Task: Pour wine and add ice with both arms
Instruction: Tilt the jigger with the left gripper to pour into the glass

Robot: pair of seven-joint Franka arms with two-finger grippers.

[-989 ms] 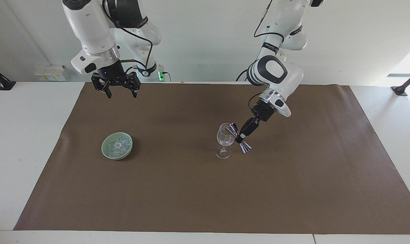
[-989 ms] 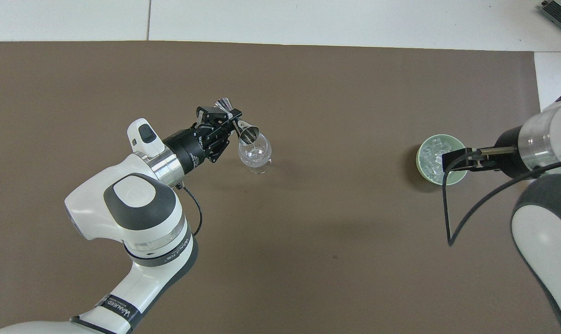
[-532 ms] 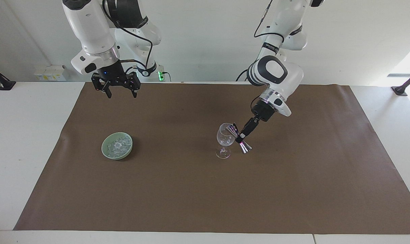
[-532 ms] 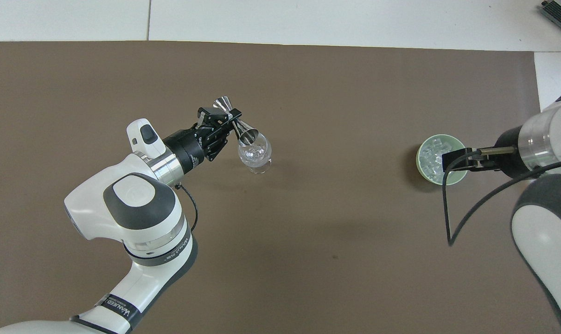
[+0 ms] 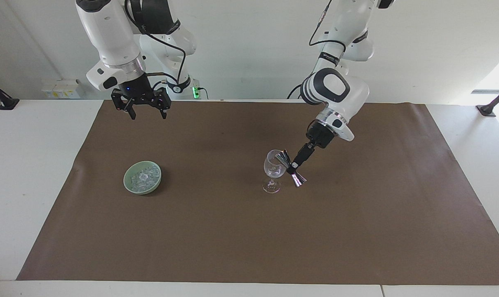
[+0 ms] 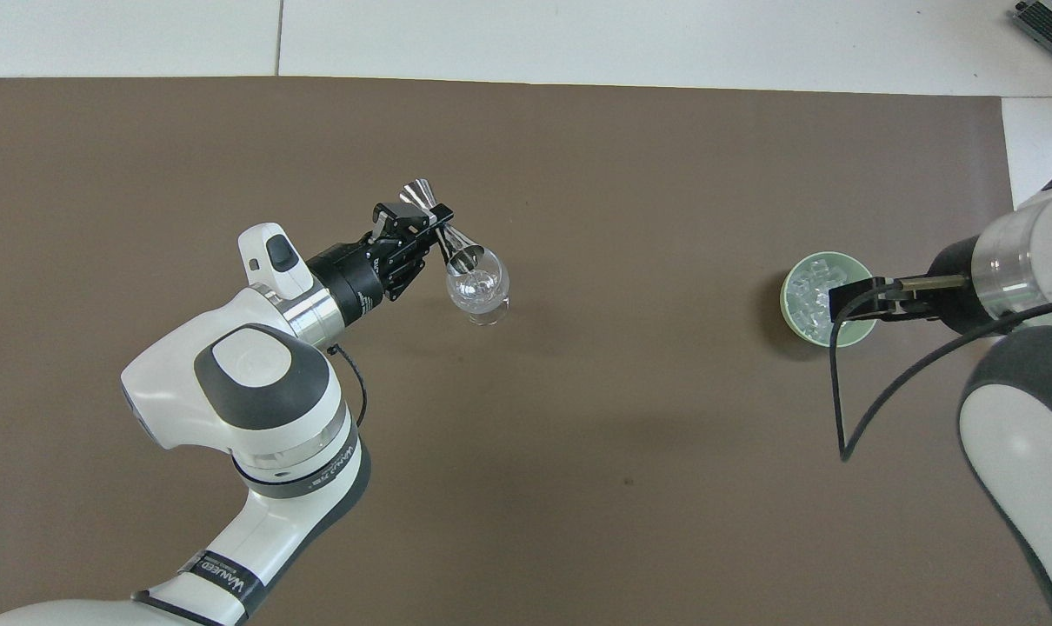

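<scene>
You are looking at a matt brown paper sheet (image 5: pixel 241 231) spread smooth over a plain white table (image 5: pixel 31 173), with two glossy white plastic-looking arms (image 5: pixel 336 88) above it. A clear, shiny wine glass (image 5: pixel 273 171) stands on the paper beside a polished, mirror-bright metal jigger (image 5: pixel 290 168). A smooth pale green bowl (image 5: pixel 128 185) with a soft sheen holds glassy, whitish ice (image 5: pixel 144 176).

Two high opposed views, facing and overhead, sharing the brown mat (image 5: pixel 233 231).
</scene>
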